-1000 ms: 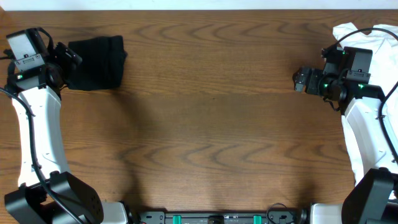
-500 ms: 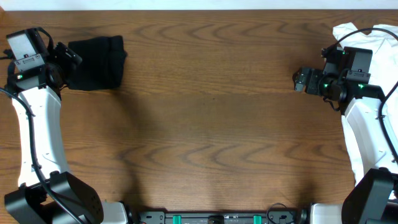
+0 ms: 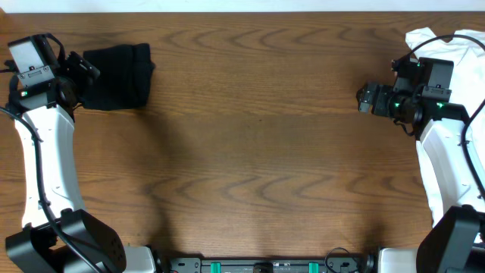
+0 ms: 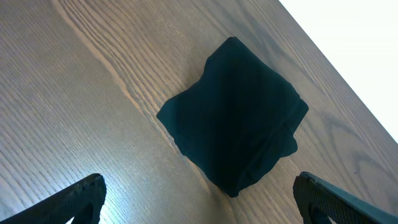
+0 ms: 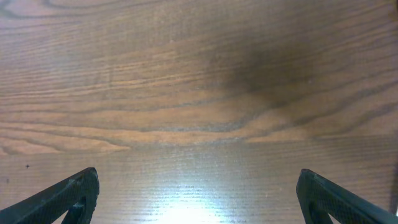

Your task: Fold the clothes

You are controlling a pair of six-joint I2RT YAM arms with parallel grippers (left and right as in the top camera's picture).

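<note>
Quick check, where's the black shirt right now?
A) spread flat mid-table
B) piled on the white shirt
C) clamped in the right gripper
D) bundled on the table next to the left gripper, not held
D: the black shirt lies as a compact bundle on the table beside the left gripper, whose jaws stand wide apart and short of the shirt in the left wrist view.
</note>
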